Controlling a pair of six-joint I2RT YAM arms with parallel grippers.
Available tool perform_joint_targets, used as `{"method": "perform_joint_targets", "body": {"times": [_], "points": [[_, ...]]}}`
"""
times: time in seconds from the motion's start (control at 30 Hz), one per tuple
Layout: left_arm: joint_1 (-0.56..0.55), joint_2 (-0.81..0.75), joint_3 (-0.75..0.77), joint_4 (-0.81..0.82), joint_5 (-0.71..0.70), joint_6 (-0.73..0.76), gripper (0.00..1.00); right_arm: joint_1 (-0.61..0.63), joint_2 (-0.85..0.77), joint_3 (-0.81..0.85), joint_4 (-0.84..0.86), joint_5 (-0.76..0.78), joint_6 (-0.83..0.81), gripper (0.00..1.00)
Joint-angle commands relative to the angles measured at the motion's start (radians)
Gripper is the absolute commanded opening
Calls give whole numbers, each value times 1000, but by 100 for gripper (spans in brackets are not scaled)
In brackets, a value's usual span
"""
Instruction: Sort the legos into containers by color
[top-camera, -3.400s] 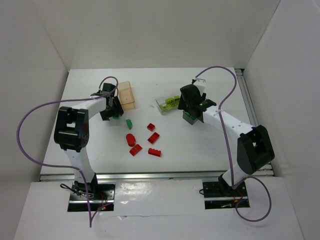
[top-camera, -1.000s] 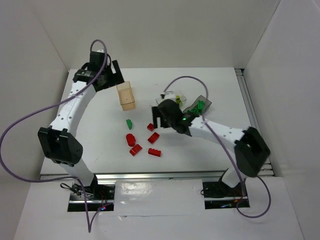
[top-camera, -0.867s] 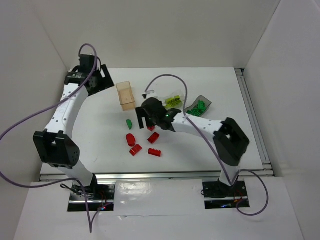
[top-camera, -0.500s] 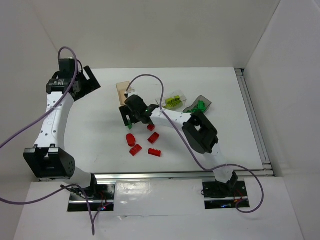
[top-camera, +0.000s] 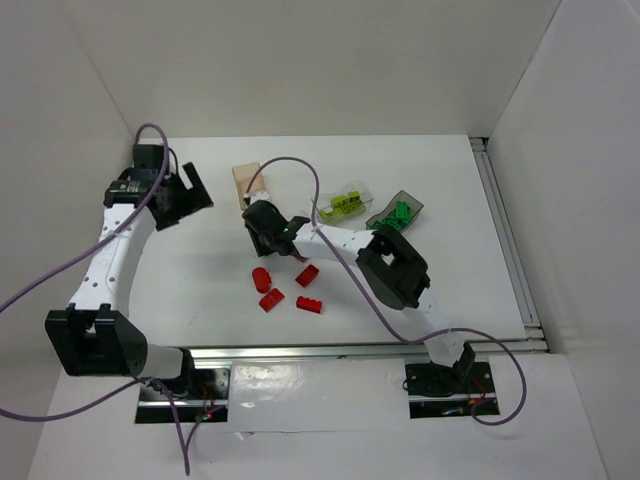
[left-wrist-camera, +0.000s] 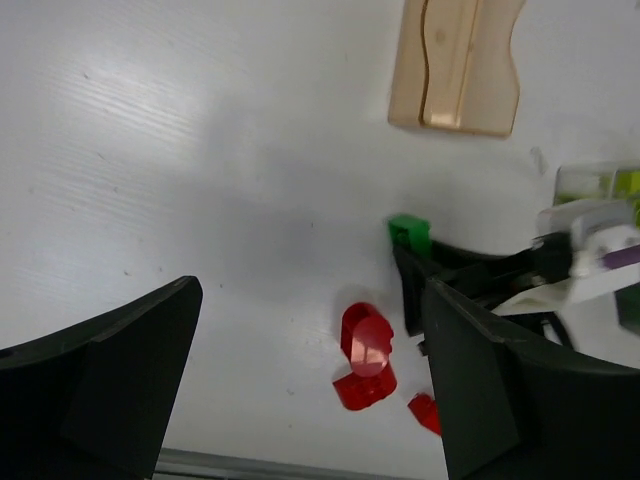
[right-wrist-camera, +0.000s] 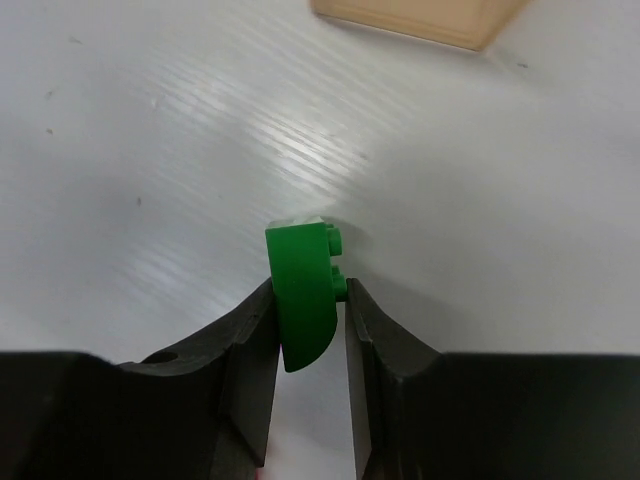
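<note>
Claws differ sharply. The right claw (right-wrist-camera: 307, 300) is clenched on a single dark green lego brick (right-wrist-camera: 300, 265), one finger (right-wrist-camera: 250, 350) pressed against each flat side. The brick stands on edge with its studs facing sideways, low over the white bench (top-camera: 200, 280); whether it touches the surface cannot be told. It sits just in front of the peach-orange container (top-camera: 244, 178), whose near end the right arm partly hides in the overhead view.

The left claw (left-wrist-camera: 310, 300) is released, spread as wide as it goes and holding nothing. It hangs above bare bench at the left, well apart from the bricks, and looks across at the peach-orange container and the other arm.

Near the clenched claw, toward the front edge, lie loose red lego bricks (top-camera: 262, 278). Four show clearly, and the right arm crosses above the area just behind them.

Three containers stand along the back. The peach-orange one is on the left. The clear container (top-camera: 326, 211) in the middle holds yellow-green bricks (top-camera: 346, 203). The smoky grey container (top-camera: 415, 207) on the right holds dark green bricks (top-camera: 399, 213). The bricks inside each are too small to count.
</note>
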Motion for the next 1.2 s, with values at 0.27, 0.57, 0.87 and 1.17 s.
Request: {"method": "perform_joint_targets", "body": {"times": [0.27, 0.57, 0.87, 1.17], "points": [[-333, 7, -248, 15, 46, -115, 100, -241, -581, -426, 112, 225, 70, 36], [-533, 234, -257, 24, -48, -171, 100, -559, -737, -575, -18, 218, 186, 36], [-553, 332, -273, 64, -76, -171, 91, -695, -670, -581, -22, 164, 186, 36], [-531, 375, -297, 161, -68, -172, 75, -718, -581, -580, 44, 130, 124, 58]]}}
